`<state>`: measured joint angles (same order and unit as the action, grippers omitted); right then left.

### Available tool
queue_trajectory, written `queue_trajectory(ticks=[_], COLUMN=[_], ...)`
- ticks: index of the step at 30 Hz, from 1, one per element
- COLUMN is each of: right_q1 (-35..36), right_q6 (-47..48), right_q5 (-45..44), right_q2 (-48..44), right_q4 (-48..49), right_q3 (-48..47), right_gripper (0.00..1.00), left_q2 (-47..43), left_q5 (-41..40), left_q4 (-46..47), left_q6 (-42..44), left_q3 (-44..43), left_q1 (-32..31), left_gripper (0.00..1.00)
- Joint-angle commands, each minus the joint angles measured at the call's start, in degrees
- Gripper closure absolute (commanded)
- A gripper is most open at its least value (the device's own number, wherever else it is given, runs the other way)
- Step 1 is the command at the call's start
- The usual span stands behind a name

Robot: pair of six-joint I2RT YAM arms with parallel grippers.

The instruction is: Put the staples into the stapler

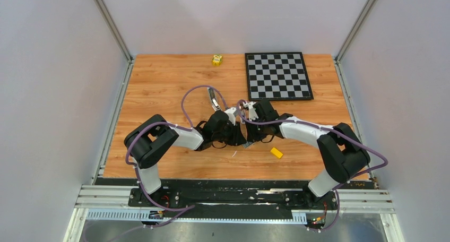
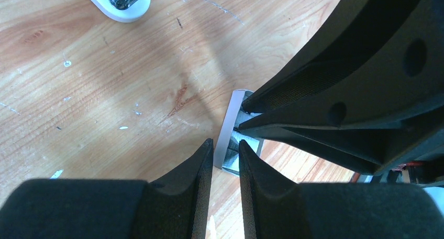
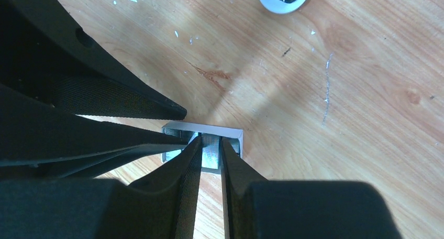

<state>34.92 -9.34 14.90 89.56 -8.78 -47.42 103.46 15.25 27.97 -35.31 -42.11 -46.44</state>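
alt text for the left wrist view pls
Black left gripper pinches a pale blue oblong while black right gripper pinches the small ridged silvery-grey staple block against it, on a wooden table; a white stapler's end shows top left.

The worktop (image 1: pixel 159 88) is orange-brown wood grain with pale flecks. The chessboard (image 1: pixel 278 76) has black and light-grey checks inside a black border. 2 things are yellow: a plain block (image 1: pixel 276 152) and a small object (image 1: pixel 217 59) with dark markings. The cables (image 1: pixel 187 95) are purple. The left pincer (image 2: pixel 226 152) and right pincer (image 3: pixel 210 142) are matte black. The staples (image 3: pixel 210 154) are ridged silvery grey, and their holder (image 3: pixel 204 128) is pale bluish grey. The stapler (image 2: pixel 118 0) is white with chrome.
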Motion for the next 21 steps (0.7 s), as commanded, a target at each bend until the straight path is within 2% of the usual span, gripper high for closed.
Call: queue_trajectory(ticks=[1, 21], right_q1=[1.26, 3.14], right_q6=[1.07, 2.07], right_q5=[-2.67, -6.68], right_q2=[1.18, 0.6], right_q4=[-2.34, -5.53], right_q3=[-1.51, -2.9], right_gripper=[0.78, 0.78], left_q2=[0.65, 0.43], left_q5=[-1.01, -1.27], left_q4=[-2.13, -2.3], left_q6=[1.65, 2.0], left_q3=[0.8, 0.93], left_q1=[-0.55, -0.51], left_gripper=[0.74, 0.74])
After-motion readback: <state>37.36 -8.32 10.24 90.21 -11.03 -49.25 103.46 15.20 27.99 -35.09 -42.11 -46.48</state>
